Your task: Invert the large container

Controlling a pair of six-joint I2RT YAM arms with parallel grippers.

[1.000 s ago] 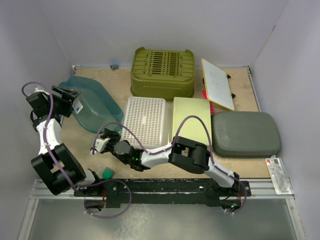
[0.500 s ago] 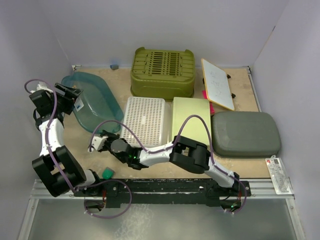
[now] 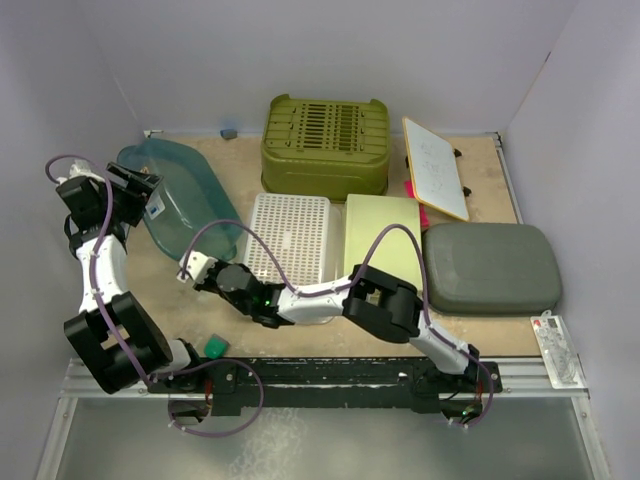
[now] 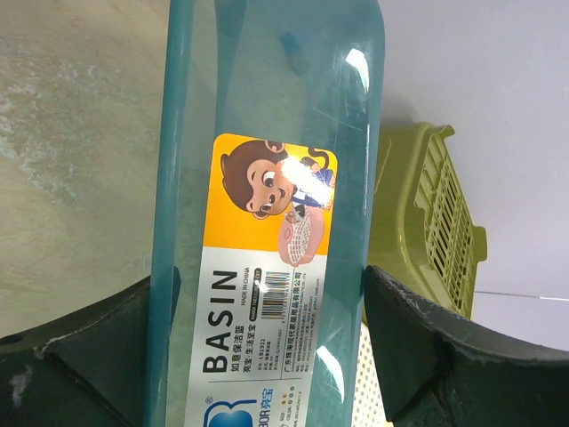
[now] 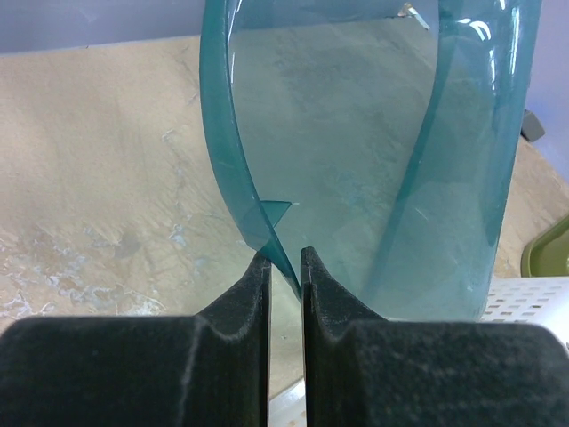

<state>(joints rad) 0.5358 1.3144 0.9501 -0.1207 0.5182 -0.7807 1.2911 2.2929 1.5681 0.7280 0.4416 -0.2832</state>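
Note:
The large container is a clear teal basin at the back left of the table, tilted up on its side. My left gripper holds its left edge. In the left wrist view the labelled basin wall runs between the two fingers, and my left gripper touches it on both sides. My right gripper is at the basin's near end. The right wrist view shows my right gripper shut on the thin rim of the basin.
An olive slotted crate stands at the back. To the right of the basin lie a white perforated tray, a pale yellow board, a grey lid and a whiteboard. A small green block lies near the left base.
The basin has tipped up further and shifted toward the back left. My right gripper has moved slightly with the rim. The left gripper shifted slightly back.

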